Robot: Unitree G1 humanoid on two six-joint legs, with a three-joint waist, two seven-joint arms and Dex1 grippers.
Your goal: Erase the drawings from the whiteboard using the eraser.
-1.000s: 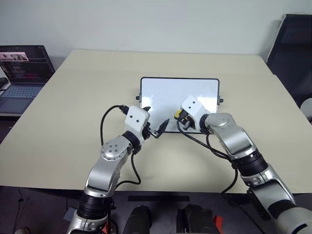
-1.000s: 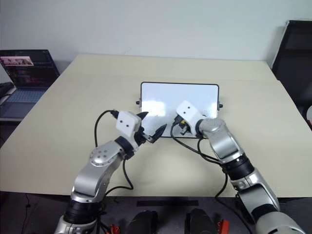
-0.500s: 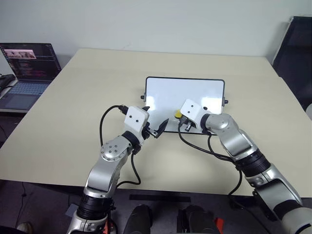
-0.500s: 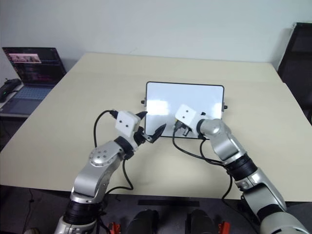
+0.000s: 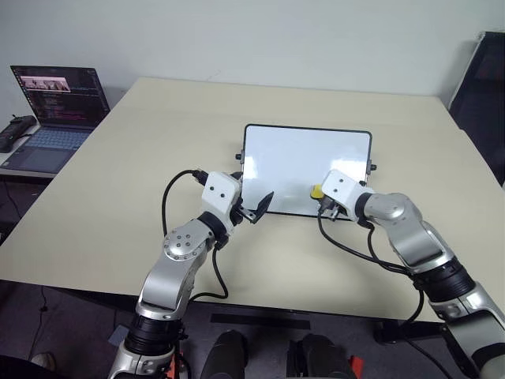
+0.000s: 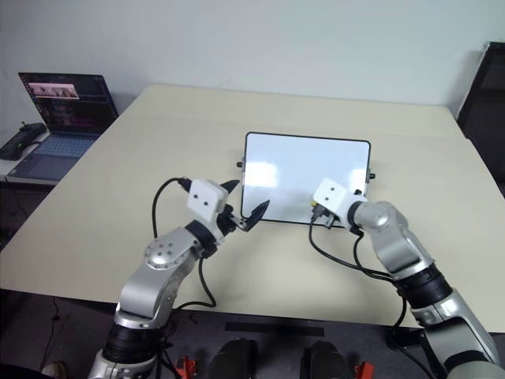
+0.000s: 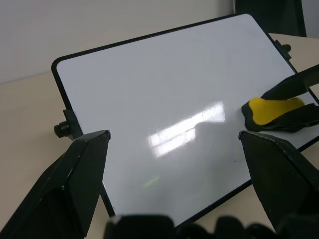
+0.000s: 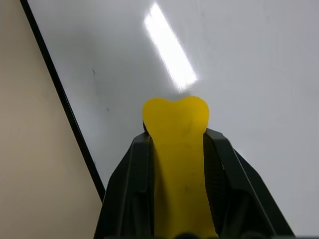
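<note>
i'm mid-wipe, my right gripper (image 5: pixel 319 194) clamped on the eraser (image 8: pixel 175 130) against the whiteboard (image 5: pixel 300 158), left gripper (image 5: pixel 251 201) spread wide and empty; next, sweep whatever marks remain.

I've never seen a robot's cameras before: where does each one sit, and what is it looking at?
Head eyes: look down over both arms at the whiteboard on the table.
Left wrist: along the open left gripper across the board.
Right wrist: along the right gripper clamping the eraser.
Shared: board and eraser.
</note>
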